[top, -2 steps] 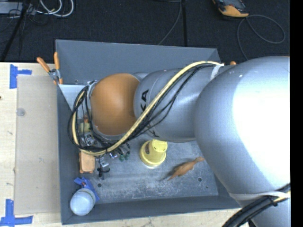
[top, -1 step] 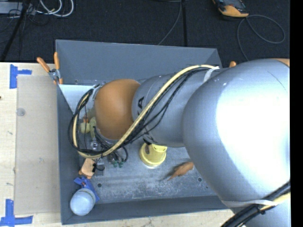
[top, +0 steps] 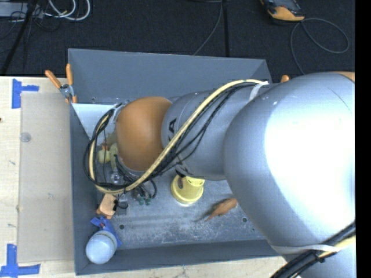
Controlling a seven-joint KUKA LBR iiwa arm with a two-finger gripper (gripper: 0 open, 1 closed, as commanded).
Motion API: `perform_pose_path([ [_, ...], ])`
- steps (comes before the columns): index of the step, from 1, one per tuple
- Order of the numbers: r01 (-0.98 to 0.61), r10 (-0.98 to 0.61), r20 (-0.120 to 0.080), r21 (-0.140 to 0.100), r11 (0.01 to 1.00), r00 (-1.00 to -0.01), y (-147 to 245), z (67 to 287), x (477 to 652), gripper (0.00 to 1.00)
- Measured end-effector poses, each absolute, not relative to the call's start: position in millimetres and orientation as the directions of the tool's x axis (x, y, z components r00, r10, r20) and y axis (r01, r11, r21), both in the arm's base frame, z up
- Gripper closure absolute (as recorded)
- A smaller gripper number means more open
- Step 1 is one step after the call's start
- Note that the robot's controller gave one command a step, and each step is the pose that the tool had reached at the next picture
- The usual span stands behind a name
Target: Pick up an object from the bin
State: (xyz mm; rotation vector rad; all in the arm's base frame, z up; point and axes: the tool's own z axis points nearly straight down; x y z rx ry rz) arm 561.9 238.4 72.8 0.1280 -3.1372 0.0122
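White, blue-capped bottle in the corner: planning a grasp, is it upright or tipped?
Tipped, it seems: the bottle lies on its side, blue cap pointing along the bin floor.

I read the grey bin [top: 174, 74] as matt sheet metal, floor scuffed and dusty-rough. Arm shell [top: 290, 155] is smooth satin silver, orange cover [top: 142, 129] smooth with a dull sheen, cables [top: 200, 116] rubbery. Yellow cup [top: 187, 191] mid-floor looks like glossy plastic; pale bulb [top: 99, 249] in the bin's lower-left corner is frosted-smooth.
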Motion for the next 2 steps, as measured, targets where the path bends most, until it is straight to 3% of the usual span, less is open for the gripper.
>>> perform_pose_path([
  [2,-0.078,-0.078,0.007,-0.008,0.997,-0.997,238,93,559.9,1.0],
])
